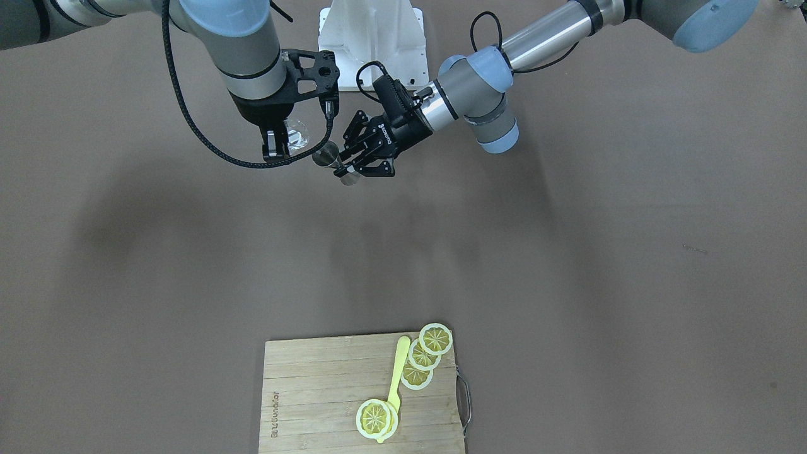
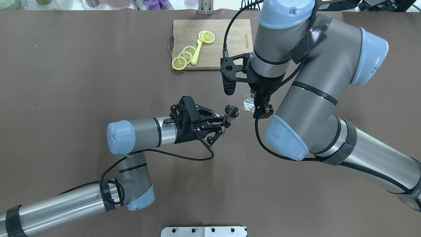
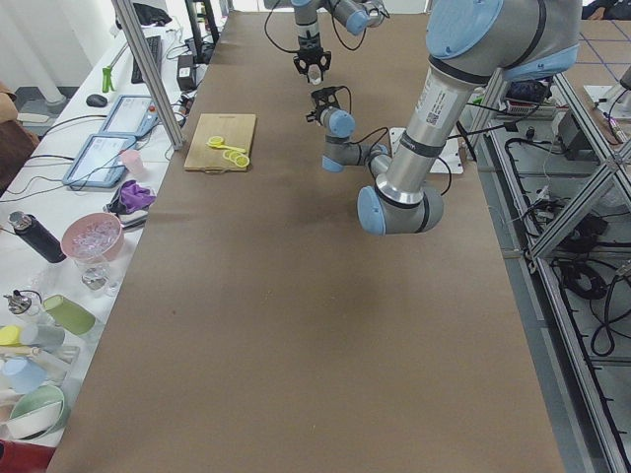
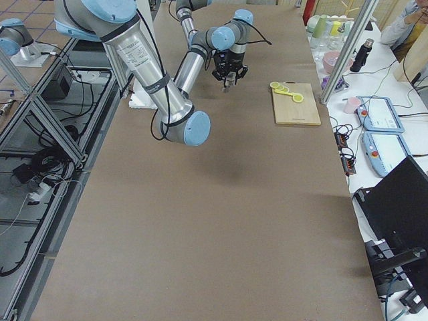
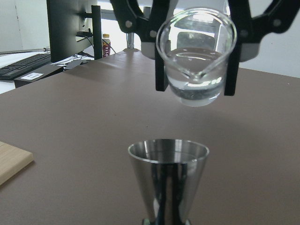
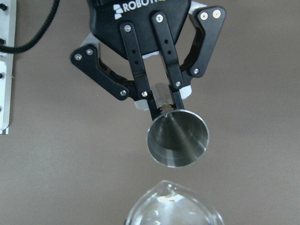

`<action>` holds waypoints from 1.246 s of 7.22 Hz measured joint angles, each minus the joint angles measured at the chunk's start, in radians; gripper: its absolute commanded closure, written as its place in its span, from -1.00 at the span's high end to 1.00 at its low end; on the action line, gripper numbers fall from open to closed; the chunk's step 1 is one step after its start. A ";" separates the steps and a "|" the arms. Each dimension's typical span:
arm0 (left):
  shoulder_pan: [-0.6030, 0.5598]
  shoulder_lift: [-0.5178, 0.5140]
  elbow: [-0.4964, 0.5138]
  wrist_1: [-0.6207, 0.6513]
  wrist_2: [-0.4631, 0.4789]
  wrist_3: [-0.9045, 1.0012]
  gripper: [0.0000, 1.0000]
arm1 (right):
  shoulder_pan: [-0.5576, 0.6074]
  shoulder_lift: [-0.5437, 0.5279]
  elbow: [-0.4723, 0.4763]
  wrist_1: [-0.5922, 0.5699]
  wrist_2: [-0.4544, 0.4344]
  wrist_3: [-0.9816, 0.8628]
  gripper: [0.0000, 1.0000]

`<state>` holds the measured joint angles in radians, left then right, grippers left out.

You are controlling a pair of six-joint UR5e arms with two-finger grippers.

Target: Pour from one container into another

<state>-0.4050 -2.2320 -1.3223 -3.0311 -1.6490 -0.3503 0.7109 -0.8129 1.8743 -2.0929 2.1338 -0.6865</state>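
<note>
1. glass beaker [image 5: 197,51], part full of clear liquid, hangs in the air, clamped between the fingers of the right gripper [image 5: 197,75], spout toward the jigger.
2. steel jigger [image 6: 178,138] sits near and lower, not touching it, pinched at its waist by the left gripper [image 6: 161,105].
3. brown table [image 2: 98,65] spreads wide around both; cutting board [image 2: 230,36] with lemon slices [image 2: 185,56] lies well apart at the far edge.

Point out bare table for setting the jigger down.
Bare brown table lies open on the robot's left of the cutting board and left tool, and between board and jigger. Crowded: mid-table, where jigger nears the right tool's beaker; lemon slices crowd the board.
</note>
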 measured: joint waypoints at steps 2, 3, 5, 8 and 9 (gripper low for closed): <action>0.000 0.000 0.000 0.001 0.001 0.000 -1.00 | -0.008 0.023 -0.029 -0.006 -0.004 -0.001 -1.00; 0.000 0.000 0.000 0.001 0.000 0.000 -1.00 | -0.011 0.028 -0.037 -0.007 -0.008 -0.001 -1.00; 0.000 0.000 0.000 0.001 0.001 0.000 -1.00 | -0.014 0.047 -0.059 -0.007 -0.012 -0.001 -1.00; 0.000 -0.001 0.000 0.000 0.003 -0.002 -1.00 | -0.020 0.069 -0.091 -0.007 -0.020 -0.008 -1.00; 0.000 -0.001 0.000 0.001 0.003 -0.002 -1.00 | -0.022 0.070 -0.093 -0.007 -0.024 -0.011 -1.00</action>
<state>-0.4049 -2.2333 -1.3223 -3.0301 -1.6465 -0.3526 0.6887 -0.7431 1.7817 -2.1000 2.1099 -0.6977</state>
